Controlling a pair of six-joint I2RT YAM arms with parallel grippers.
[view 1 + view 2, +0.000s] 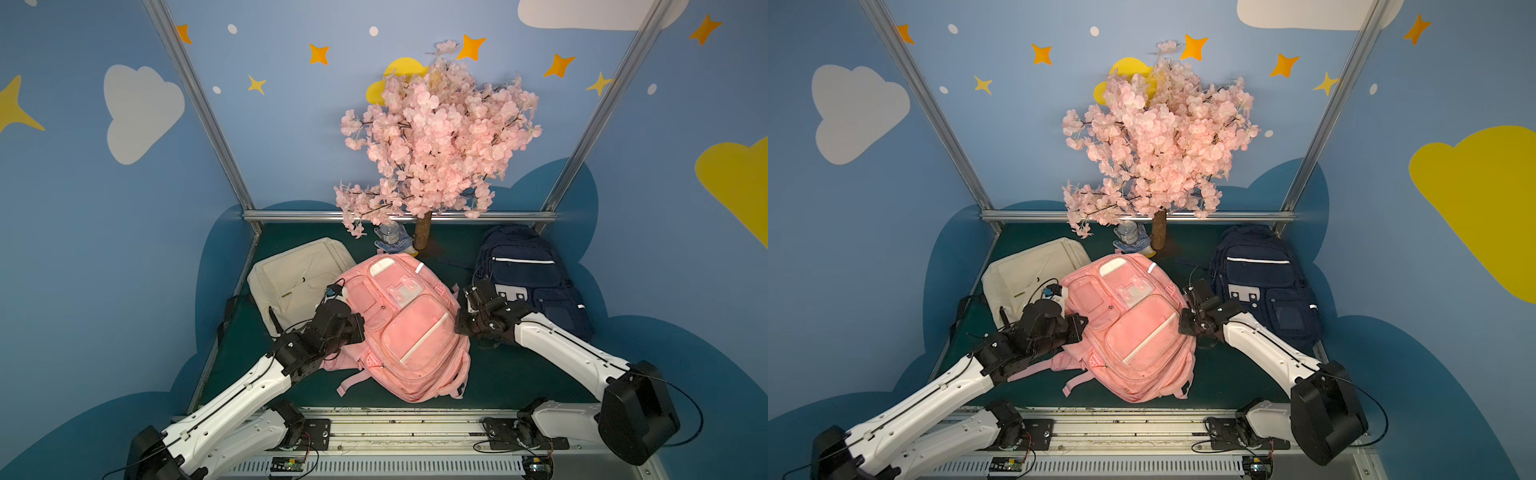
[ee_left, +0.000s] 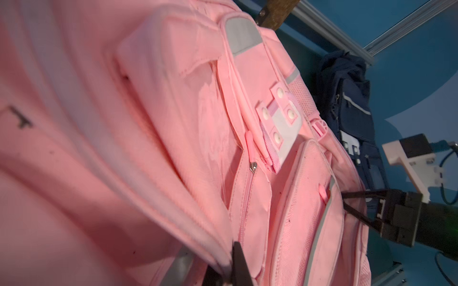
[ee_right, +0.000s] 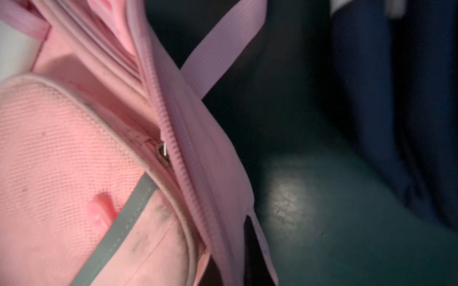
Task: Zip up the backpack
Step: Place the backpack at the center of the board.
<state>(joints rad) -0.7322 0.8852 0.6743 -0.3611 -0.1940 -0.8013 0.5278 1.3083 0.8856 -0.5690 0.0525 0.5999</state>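
The pink backpack (image 1: 409, 328) (image 1: 1133, 328) lies front-up on the green floor between both arms. My left gripper (image 1: 360, 329) (image 1: 1082, 328) is shut on a fold of fabric at the pack's left side; in the left wrist view that gripper (image 2: 229, 273) pinches a pale-edged fold of the pack (image 2: 173, 118). My right gripper (image 1: 459, 325) (image 1: 1182, 323) is shut on the pack's right edge. In the right wrist view this gripper (image 3: 233, 262) clamps the pink zipper tape (image 3: 188, 173), with a metal zipper slider (image 3: 162, 152) further along. A front-pocket slider (image 2: 252, 169) also shows.
A cream backpack (image 1: 297, 278) lies left of the pink one, and a navy backpack (image 1: 528, 282) right of it, close behind my right arm. A pink blossom tree (image 1: 436, 137) and a small jar (image 1: 388, 235) stand at the back. The metal rail (image 1: 415, 419) runs along the front.
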